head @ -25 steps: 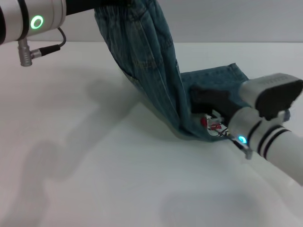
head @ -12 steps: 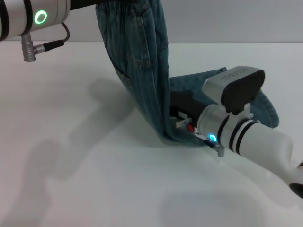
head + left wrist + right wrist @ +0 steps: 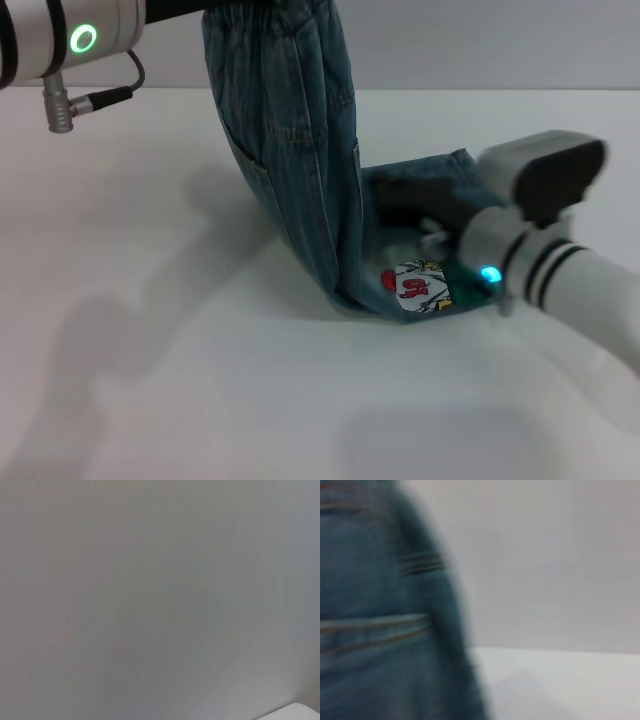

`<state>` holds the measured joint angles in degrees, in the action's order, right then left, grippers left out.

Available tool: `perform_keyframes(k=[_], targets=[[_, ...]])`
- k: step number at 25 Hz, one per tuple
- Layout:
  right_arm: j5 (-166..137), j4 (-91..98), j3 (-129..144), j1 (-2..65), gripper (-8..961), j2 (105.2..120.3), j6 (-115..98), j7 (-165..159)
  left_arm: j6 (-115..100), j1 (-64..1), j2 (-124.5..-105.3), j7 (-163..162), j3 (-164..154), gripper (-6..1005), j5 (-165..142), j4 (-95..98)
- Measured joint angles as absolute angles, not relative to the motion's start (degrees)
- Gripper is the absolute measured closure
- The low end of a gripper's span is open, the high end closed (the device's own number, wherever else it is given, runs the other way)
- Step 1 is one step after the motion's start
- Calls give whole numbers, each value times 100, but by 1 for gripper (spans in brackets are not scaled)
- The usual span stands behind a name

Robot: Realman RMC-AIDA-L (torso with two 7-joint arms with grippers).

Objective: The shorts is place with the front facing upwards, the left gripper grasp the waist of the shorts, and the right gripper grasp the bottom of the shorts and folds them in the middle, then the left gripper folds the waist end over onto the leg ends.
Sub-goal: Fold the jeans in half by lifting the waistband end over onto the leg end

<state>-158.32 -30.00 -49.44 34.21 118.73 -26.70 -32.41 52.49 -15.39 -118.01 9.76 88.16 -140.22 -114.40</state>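
I am holding shorts (image 3: 300, 170) up by waist, left gripper off-frame above; denim hanging limp, heavy. Right gripper (image 3: 405, 205) moving at hems beside cartoon print (image 3: 415, 288); jaws unreadable. Better gripping band.

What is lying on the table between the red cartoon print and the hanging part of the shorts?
Only blue denim of the shorts themselves lies there, up to the red-green cartoon print, as the head view shows.

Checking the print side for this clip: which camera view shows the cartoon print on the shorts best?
The head view: the red and green cartoon print faces up on the shorts, on the table beside the right gripper. The right wrist view shows only blurred denim with stitched seams. The left wrist view shows no shorts at all.
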Motion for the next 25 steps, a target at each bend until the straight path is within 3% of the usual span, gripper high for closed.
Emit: perform_keyframes(k=[5,11,14,17,22,25], targets=[[-15844,-2747,-5740,3089,952,11750,-3059,-2900,5217,-1531,-11800,976,8787,908,-14022,-11434],[-15847,-2900,-6574,2495,952,11469,-3279,-2803,5097,-1566,-11806,975,8580,912,-14009,-11400],[-15847,-2987,-6594,2400,952,11449,-3288,-2806,5086,-1576,-11810,975,8541,912,-14007,-11383],[-15914,-3091,-6486,2400,952,11518,-3253,-2822,5072,-1588,-11812,975,8519,912,-14007,-11372],[-16379,-3086,-6359,2642,952,11844,-3180,-2838,5037,-1591,-11813,975,8522,912,-14007,-11371],[-16443,-3100,-6016,2864,952,11893,-3032,-2914,5007,-1591,-11813,975,8515,912,-14007,-11371]])
